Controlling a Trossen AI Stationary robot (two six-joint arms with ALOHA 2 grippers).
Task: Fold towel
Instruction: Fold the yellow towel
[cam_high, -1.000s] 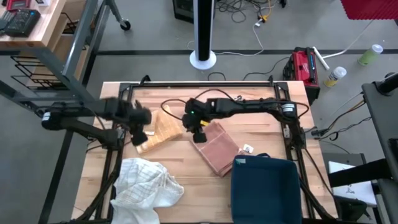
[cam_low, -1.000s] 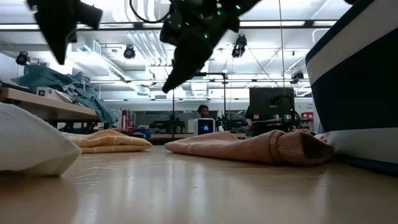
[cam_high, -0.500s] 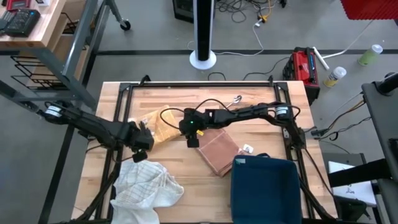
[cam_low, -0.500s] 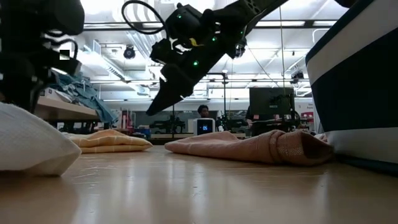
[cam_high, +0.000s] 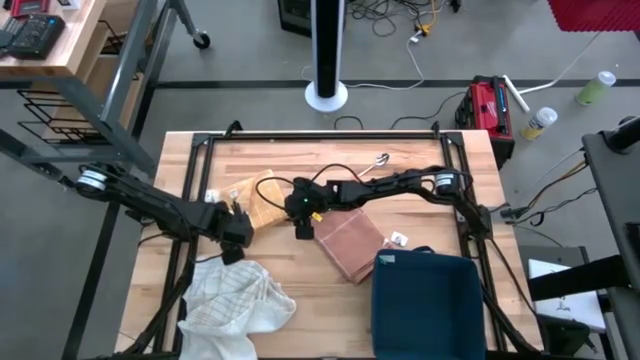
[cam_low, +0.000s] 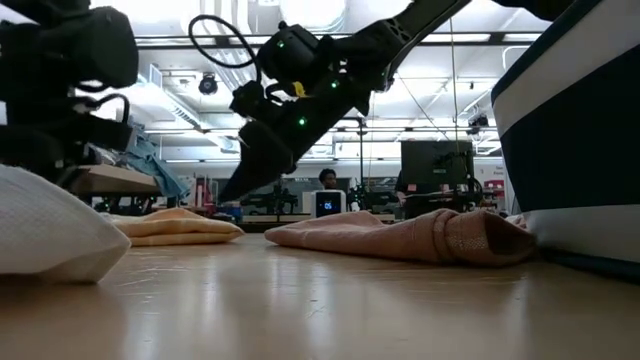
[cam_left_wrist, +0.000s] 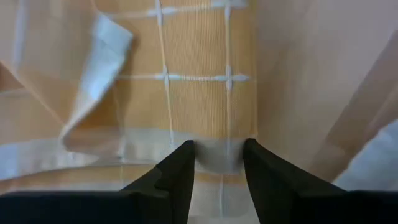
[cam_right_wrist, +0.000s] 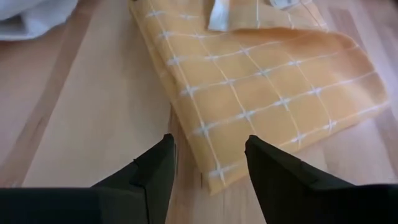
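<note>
A yellow towel with a white grid lies folded on the table's far left part, also in the low view. My left gripper points down at its near left corner, open, the white-hemmed edge showing between its fingers. My right gripper slants down at the towel's near right corner, open, its fingers on either side above that corner and clear of it. In the low view it hangs above the table. My left gripper comes at the yellow towel's hemmed edge from above, its open fingers pointing down on either side of a short stretch of it. Whether they touch the cloth I cannot tell.
A folded pink towel lies right of the right gripper. A crumpled white towel sits at the near left, just beside the left gripper. A dark blue box stands at the near right. A spoon lies at the far edge.
My left gripper has come down and toward the table's near edge, from above the yellow towel to its near left corner. My right gripper has sunk and shifted a little toward the table's left, onto the towel's near right corner. The towel has stayed put.
</note>
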